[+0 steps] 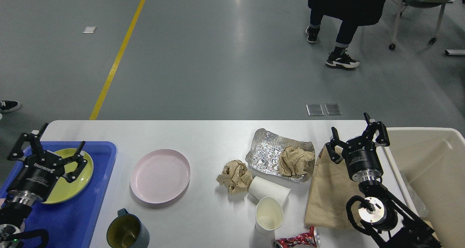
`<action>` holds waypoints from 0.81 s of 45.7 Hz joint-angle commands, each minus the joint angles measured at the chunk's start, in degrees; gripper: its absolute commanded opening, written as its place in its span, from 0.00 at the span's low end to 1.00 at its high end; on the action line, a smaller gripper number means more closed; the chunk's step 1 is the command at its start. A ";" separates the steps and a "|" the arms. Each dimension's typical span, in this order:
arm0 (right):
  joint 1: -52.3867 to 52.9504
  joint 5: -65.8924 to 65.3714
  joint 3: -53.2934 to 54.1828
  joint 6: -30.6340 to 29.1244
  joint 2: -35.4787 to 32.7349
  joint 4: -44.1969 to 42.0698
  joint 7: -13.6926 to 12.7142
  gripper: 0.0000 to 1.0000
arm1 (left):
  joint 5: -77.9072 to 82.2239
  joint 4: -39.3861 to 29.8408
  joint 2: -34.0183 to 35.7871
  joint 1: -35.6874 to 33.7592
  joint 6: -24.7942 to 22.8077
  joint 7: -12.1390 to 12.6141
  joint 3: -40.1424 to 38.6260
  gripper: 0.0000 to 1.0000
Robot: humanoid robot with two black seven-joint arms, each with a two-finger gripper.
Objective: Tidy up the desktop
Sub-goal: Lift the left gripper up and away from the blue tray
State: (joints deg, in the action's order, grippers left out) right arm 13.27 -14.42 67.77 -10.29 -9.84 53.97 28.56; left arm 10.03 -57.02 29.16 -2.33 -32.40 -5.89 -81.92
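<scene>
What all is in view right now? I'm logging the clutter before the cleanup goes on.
desktop: 1, white, fills the lower view
tray: 1, blue, left end
plate: 1, yellow-green, in tray
plate: 1, pink, left of centre
mug: 1, grey-blue, near edge
paper wads: 2, brown, one on desktop, one on foil
foil sheet: 1, silver, right of centre
paper cups: 2, white, one upright, one lying
crushed can: 1, red, near edge
paper bag: 1, brown, flat, right
bin: 1, cream, far right
left gripper: fingers open, over tray
right gripper: fingers open, over bag

Pink plate [160,175], blue tray [98,190]
</scene>
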 commanded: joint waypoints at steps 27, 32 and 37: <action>0.00 0.00 0.00 0.00 0.00 0.00 0.00 1.00 | -0.36 2.97 32.89 -39.46 -0.30 0.44 57.96 0.99; 0.00 0.00 0.00 0.00 0.00 -0.09 0.00 1.00 | -0.36 2.97 33.33 -53.97 -0.56 0.27 77.84 0.99; 0.00 0.00 0.00 0.00 0.00 0.00 0.00 1.00 | -0.27 2.97 32.02 -68.22 -0.65 0.27 96.04 0.99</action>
State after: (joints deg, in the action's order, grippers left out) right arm 13.27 -14.41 67.76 -10.28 -9.84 53.95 28.56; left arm 9.67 -54.09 62.19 -56.21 -32.95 -5.52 -4.54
